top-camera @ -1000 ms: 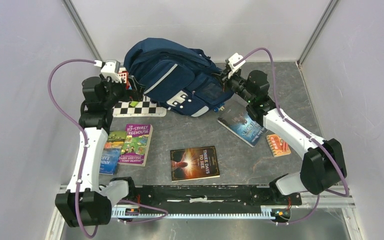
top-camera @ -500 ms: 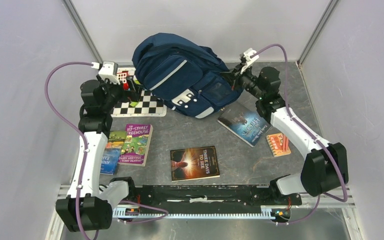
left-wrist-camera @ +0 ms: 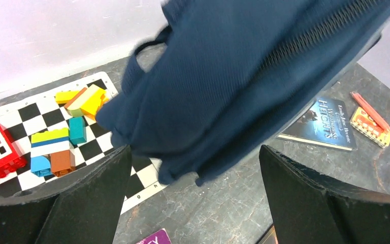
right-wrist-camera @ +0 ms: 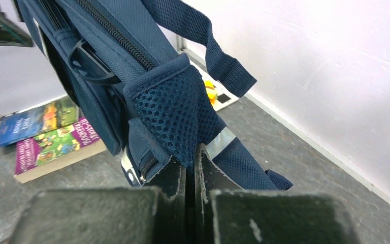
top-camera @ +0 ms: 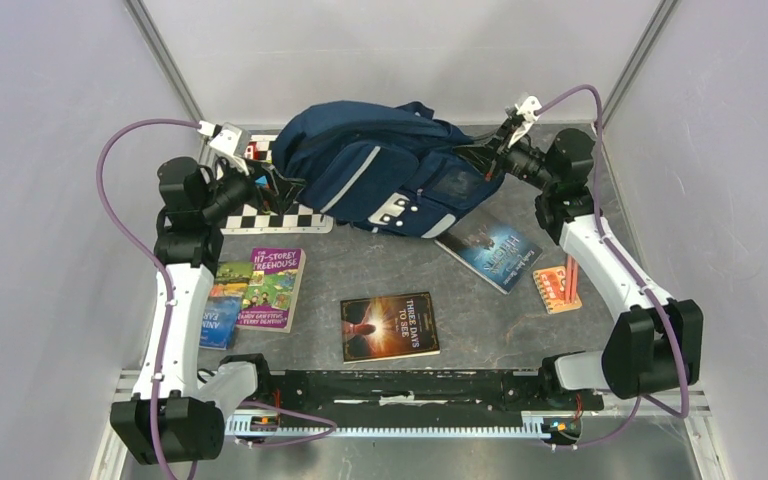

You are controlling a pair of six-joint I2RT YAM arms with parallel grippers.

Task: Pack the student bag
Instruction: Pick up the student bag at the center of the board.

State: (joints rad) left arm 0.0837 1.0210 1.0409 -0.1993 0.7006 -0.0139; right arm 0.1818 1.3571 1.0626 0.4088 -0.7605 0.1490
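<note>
Right end effector [right-wrist-camera: 190, 155], outstretched, clamps student bag [top-camera: 380, 175]; left end effector [left-wrist-camera: 194, 152] spread, maybe touching.

The student bag [left-wrist-camera: 223, 76] is blurred and cropped in the left wrist view.

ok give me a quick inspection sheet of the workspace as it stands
surface: dark grey mottled table top, no damage seen
job's things: large navy blue fabric backpack, raised between the two arms, visible zip closed
clutter: black-and-white chequered mat carrying coloured plastic bricks; paperback books and an orange spiral notebook lying flat
grippers: left pincer open, backpack fabric hanging between its fingers; right pincer shut on the backpack's mesh corner
cables: purple cables loop off both wrists, no snag seen
surroundings: pale grey walls on three sides, nothing else seen
</note>
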